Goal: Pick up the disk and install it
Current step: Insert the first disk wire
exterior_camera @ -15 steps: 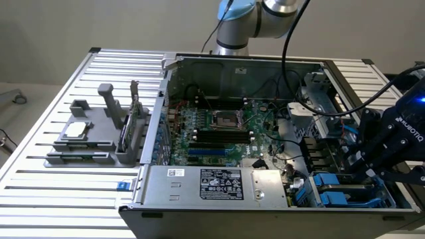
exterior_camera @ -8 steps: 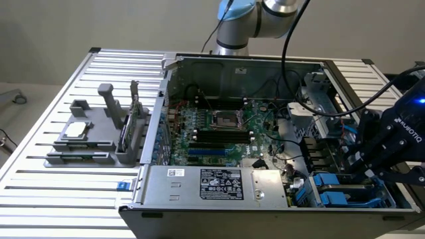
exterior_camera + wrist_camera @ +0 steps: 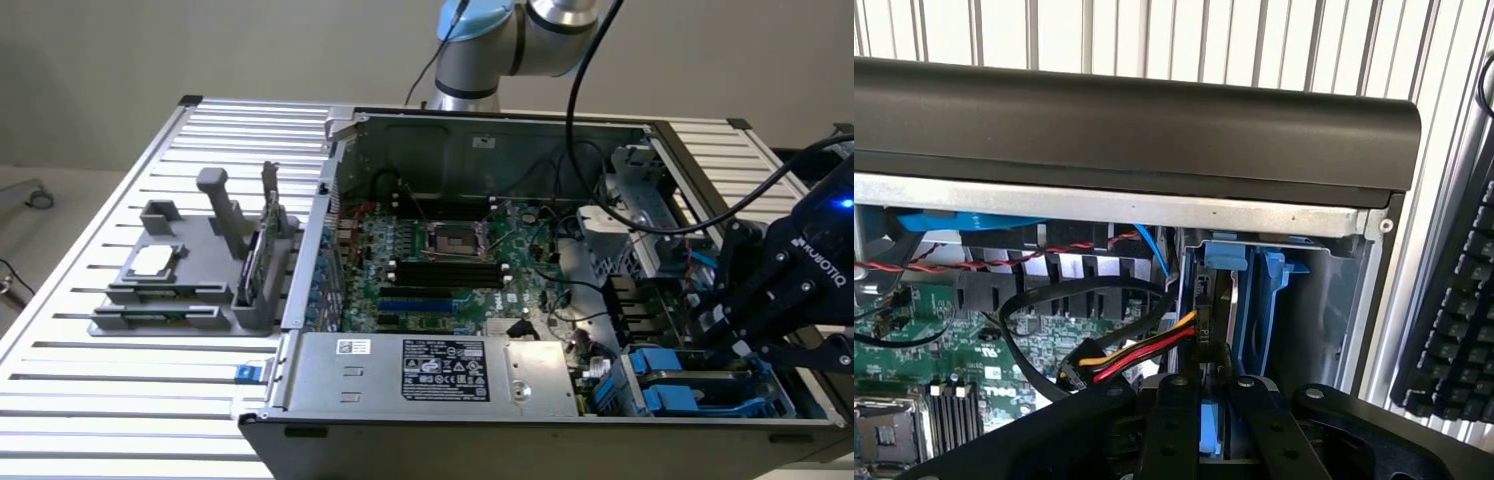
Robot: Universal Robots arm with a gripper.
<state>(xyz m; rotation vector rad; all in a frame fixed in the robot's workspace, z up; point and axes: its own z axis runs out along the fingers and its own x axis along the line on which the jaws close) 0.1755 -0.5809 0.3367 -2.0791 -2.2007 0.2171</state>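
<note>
The disk (image 3: 1206,300) stands on edge in the drive bay at the corner of the open computer case (image 3: 467,140), with its blue carrier (image 3: 1259,300) alongside it. My gripper (image 3: 1214,400) hangs right over it, and its black fingers (image 3: 1174,410) are shut on the black plug of the power cables between them. In the exterior view my gripper (image 3: 747,335) is low over the bay at the case's front, on the exterior view's right, next to blue drive cages (image 3: 667,375).
Red, yellow and black power cables (image 3: 1139,350) hang right beside the bay. The motherboard (image 3: 441,260) and power supply (image 3: 441,370) occupy the case. On the slatted table, a grey fixture (image 3: 187,290) holds a small silver chip (image 3: 154,262). A keyboard (image 3: 1454,300) lies outside the case.
</note>
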